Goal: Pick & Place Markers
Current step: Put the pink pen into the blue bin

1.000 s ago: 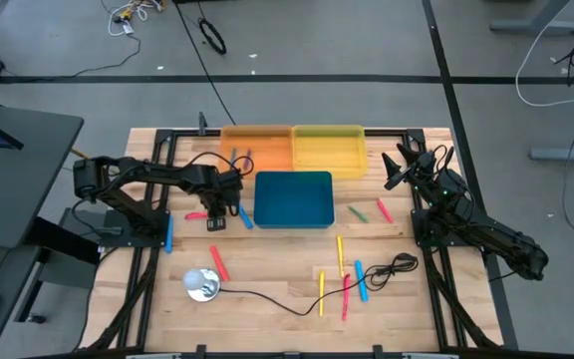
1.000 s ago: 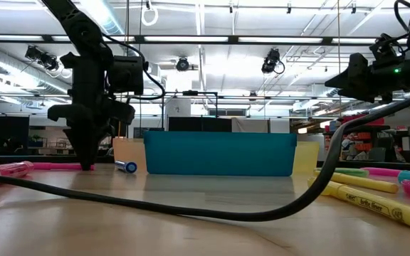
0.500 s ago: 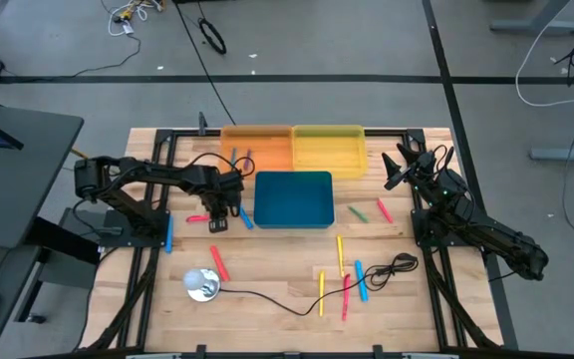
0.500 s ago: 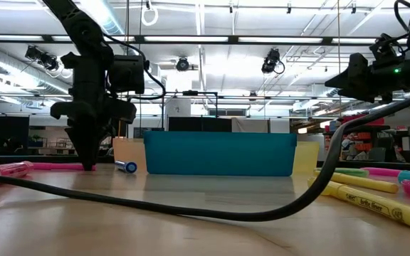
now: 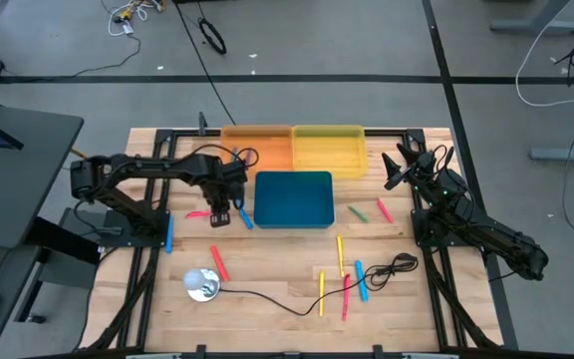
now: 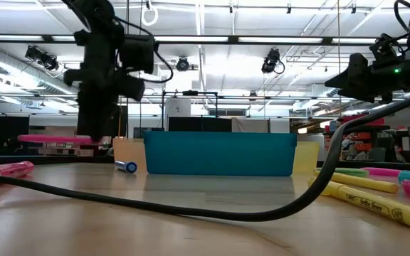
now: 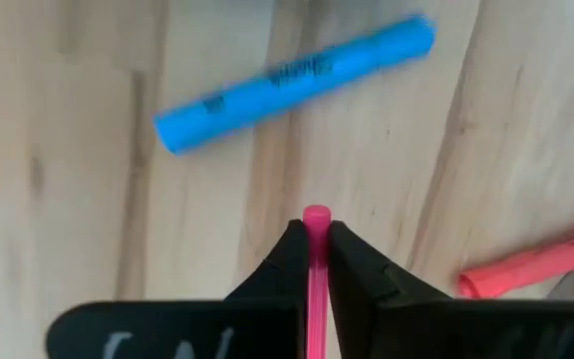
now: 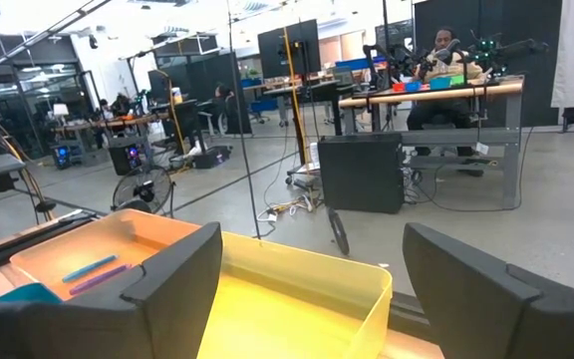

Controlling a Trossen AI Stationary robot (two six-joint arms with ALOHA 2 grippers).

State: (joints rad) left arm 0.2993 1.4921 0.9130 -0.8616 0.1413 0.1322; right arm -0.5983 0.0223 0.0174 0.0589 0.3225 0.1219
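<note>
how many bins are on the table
3: an orange bin and a yellow bin side by side at the far edge, and a blue bin just in front of them.

Trays: three toward your 12 o'clock, orange tray (image 5: 257, 148), yellow tray (image 5: 329, 150), blue tray (image 5: 293, 199).
Markers in the orange tray: two, blue marker (image 8: 88, 267) and purple marker (image 8: 98, 280).
Markers lying on the worktop (image 5: 267, 334): you can count about nine.
Pink marker (image 7: 316, 269) lifted: one.
Arms: two, left arm (image 5: 147, 170), right arm (image 5: 476, 229).
Black cable (image 5: 267, 297): one.
</note>
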